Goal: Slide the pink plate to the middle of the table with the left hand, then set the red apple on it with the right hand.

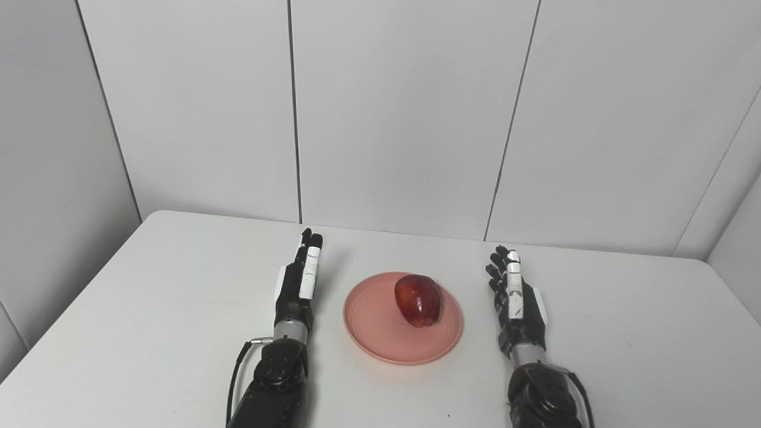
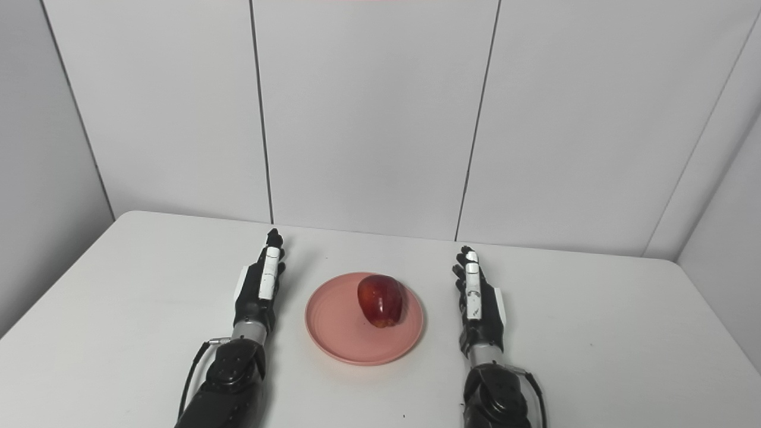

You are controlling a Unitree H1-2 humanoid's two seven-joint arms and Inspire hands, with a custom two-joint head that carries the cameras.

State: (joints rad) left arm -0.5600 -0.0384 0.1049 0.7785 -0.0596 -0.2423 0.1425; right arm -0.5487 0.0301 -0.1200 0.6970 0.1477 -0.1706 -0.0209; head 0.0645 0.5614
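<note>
Well, here is the pink plate [image 1: 380,339] sitting near the middle of the white counter [image 1: 624,356], and the red apple [image 1: 418,300] is resting on it, toward the far right part of the dish and leaning a little to one side. The left hand [image 1: 297,285] lies just to the left of the plate, fingers stretched forward and holding nothing, clear of the rim. The right hand [image 1: 516,300] mirrors it on the other side, flat and extended, empty too, a bit further off from the plate than its partner. Neither hand touches plate or apple. Judging by how things lie, both halves of the job look finished: the plate is centred between the two arms and the fruit is on it. What seems left, if anything, is only drawing the arms back to rest. The one thing to watch is that tilted apple, which could rock or roll on the shallow dish if nudged.
</note>
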